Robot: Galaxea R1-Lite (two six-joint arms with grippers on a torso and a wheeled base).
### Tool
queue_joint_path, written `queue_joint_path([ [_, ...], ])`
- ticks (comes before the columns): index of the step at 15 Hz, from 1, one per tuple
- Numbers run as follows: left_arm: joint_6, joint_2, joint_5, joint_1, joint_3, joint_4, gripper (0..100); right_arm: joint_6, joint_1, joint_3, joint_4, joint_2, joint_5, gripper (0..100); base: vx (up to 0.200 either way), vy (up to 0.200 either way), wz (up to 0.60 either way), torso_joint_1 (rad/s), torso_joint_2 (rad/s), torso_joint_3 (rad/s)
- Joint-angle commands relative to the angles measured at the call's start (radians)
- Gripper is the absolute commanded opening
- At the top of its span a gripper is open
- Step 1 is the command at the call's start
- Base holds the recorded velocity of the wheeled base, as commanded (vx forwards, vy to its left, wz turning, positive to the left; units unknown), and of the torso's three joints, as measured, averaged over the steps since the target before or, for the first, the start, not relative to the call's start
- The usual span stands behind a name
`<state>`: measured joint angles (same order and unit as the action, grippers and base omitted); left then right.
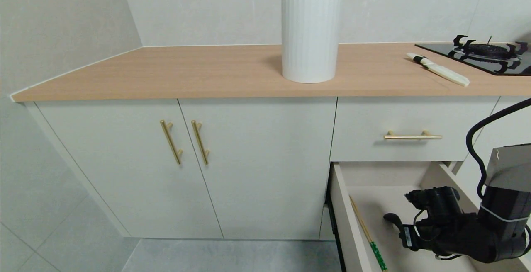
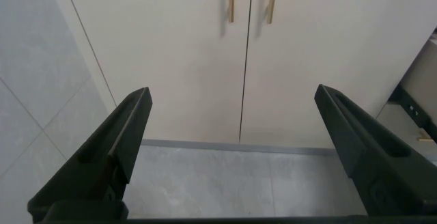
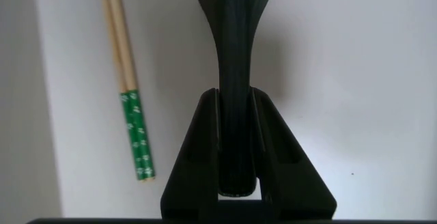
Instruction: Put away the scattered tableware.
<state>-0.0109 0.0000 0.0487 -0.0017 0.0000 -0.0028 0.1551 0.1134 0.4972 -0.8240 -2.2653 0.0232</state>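
Observation:
My right gripper (image 1: 408, 231) is low inside the open drawer (image 1: 342, 205), shut on a black utensil (image 1: 391, 218) with a rounded end. The right wrist view shows the fingers (image 3: 205, 142) clamped on both sides of the utensil's (image 3: 232, 26) shaft, just above the drawer's pale floor. A pair of wooden chopsticks (image 1: 367, 232) with green ends lies along the drawer's left wall, beside the utensil (image 3: 127, 80). A white rolled-up bundle lies on the wooden counter near the stove. My left gripper (image 2: 233, 98) stands open, facing the cabinet doors and the floor.
A tall white ribbed canister (image 1: 310, 35) stands mid-counter. A black gas stove (image 1: 485, 54) sits at the counter's far right. A shut drawer with a gold handle (image 1: 412, 136) is right above the open one. Two cabinet doors with gold handles (image 1: 184, 141) are to the left.

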Motion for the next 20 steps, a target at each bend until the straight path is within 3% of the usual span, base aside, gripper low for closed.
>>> queue_joint_path([
  [1,-0.001,0.000,0.000,0.000,0.000,0.000,100,0.000,0.000,0.018,-0.006,-0.039,0.000,0,0.000,0.000,0.00,0.000,0.00,0.000],
  [7,0.000,0.000,0.000,0.000,0.000,0.000,100,-0.002,-0.003,0.021,-0.023,-0.048,0.000,0,0.000,0.000,0.00,0.000,0.00,0.000],
  [8,0.000,0.000,0.000,0.000,0.000,0.000,100,-0.002,-0.003,0.021,-0.023,-0.048,0.000,100,0.000,0.000,0.00,0.000,0.00,0.000],
  [14,-0.001,0.000,0.002,0.000,0.000,0.000,100,0.000,-0.003,0.007,-0.024,-0.003,0.000,100,0.000,0.000,0.00,0.000,0.00,0.000],
  [20,0.000,0.000,0.000,0.000,0.000,0.000,100,0.006,0.048,-0.106,-0.023,0.317,0.063,100,0.000,0.000,0.00,0.000,0.00,0.000],
])
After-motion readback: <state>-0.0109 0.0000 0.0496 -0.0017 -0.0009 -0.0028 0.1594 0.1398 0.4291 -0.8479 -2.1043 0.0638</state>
